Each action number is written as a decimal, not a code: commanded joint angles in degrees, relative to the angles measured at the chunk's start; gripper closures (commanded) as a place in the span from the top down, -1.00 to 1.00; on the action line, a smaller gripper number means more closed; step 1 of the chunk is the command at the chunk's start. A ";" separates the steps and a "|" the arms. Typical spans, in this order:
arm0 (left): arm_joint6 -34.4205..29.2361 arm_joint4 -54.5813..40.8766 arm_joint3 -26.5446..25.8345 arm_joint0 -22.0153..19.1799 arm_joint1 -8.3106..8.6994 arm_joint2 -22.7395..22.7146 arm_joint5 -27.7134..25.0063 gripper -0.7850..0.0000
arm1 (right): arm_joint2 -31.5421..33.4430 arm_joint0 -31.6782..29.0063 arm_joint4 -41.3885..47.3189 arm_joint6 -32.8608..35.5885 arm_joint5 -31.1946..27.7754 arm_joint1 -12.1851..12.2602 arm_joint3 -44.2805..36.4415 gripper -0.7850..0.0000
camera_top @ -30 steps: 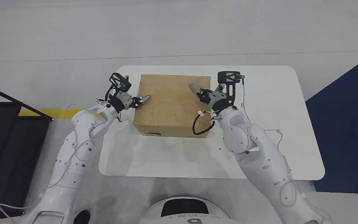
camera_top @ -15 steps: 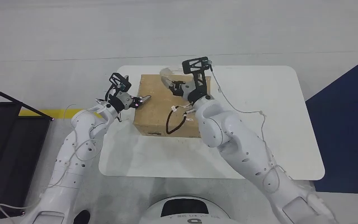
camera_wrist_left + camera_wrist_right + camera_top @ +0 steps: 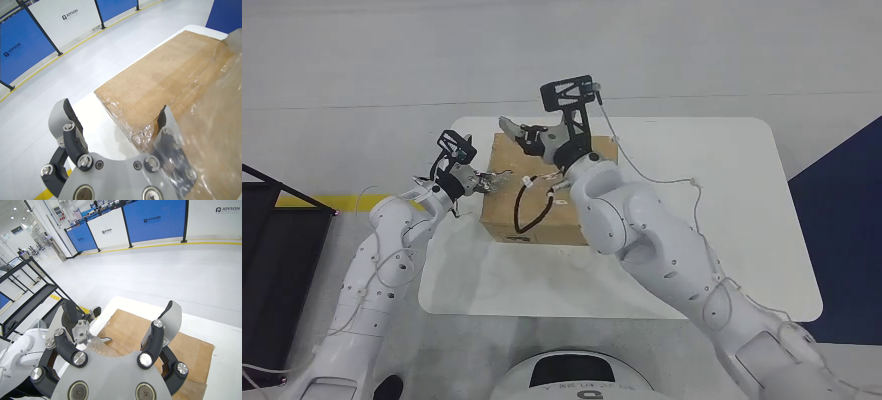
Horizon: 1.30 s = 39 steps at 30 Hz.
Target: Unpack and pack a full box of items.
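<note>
Right end effector [image 3: 518, 132] swung across the taped cardboard box [image 3: 151, 79] toward upper left, jaws spread; left end effector [image 3: 498, 178] stayed open (clear film [image 3: 217, 117] clinging). Box looked stiff, probably heavy; best gripped at flap edges.

The top view looks steeply down from above the arms, covering the whole worktop [image 3: 742, 200] and the box [image 3: 497, 200]. The left wrist view sits close behind the left tool [image 3: 115, 106], facing along the box top toward barrier panels [image 3: 28, 47]. The right wrist view sits behind the right tool [image 3: 119, 305], facing across the box toward the left tool. All three views share the box.
</note>
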 commanded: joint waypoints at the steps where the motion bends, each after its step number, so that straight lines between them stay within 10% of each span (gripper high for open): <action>1: 0.00 0.00 0.00 0.00 0.00 0.00 0.00 1.00 | 1.17 -0.62 1.05 -0.54 0.02 -0.09 -1.26 1.00; 19: 0.00 0.00 0.00 0.00 0.00 0.00 0.00 1.00 | 37.93 -25.41 29.58 16.46 -16.12 5.04 -6.76 1.00; 39: 0.00 0.00 0.00 0.00 0.00 0.00 0.00 1.00 | 36.23 -21.70 47.28 20.58 -21.20 4.72 8.29 1.00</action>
